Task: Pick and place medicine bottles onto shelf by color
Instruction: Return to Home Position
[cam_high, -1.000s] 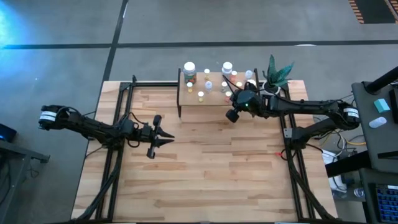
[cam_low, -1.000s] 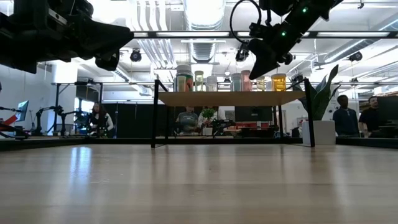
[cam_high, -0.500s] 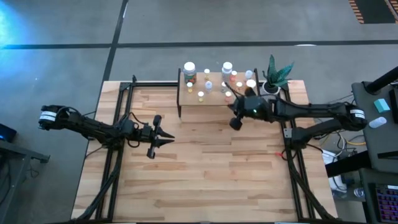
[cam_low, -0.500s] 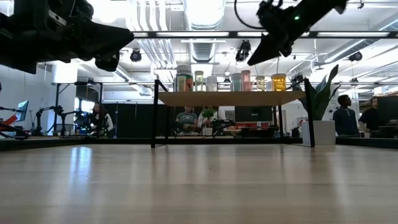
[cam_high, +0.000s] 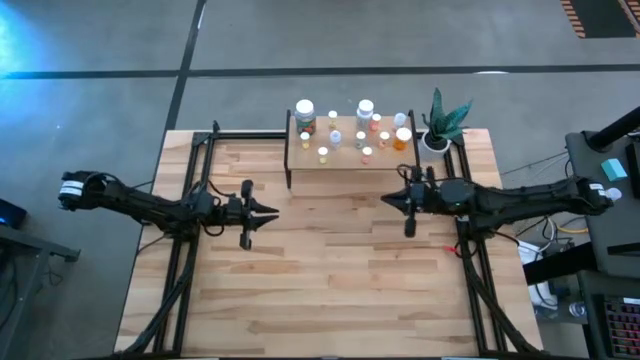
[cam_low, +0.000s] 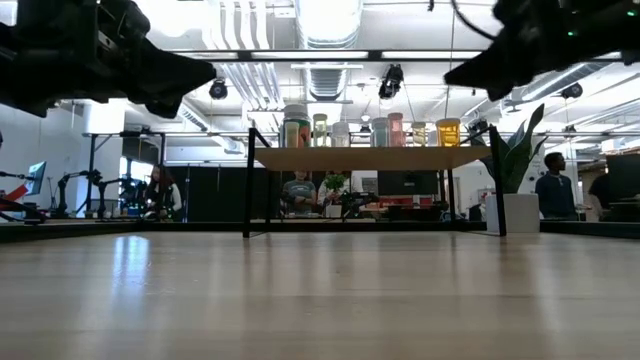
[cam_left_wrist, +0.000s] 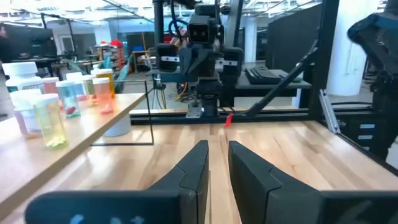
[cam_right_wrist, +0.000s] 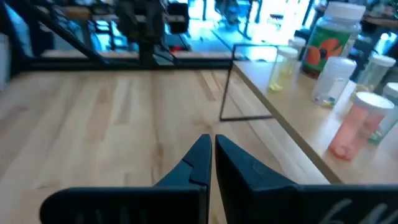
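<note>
Left gripper (cam_high: 268, 212): arm stretched level over the table (cam_high: 330, 285), pointing inward; fingers a narrow gap apart, empty. Medicine bottles (cam_high: 305, 115): upright on the shelf (cam_high: 340, 163) at the far edge, some overlapping in the low view. Right gripper (cam_high: 390, 198): arm level, pointing inward; fingers pressed together, empty.

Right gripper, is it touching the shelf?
Apart. The high view shows the right gripper over the tabletop, planks visible between it and the shelf.
</note>
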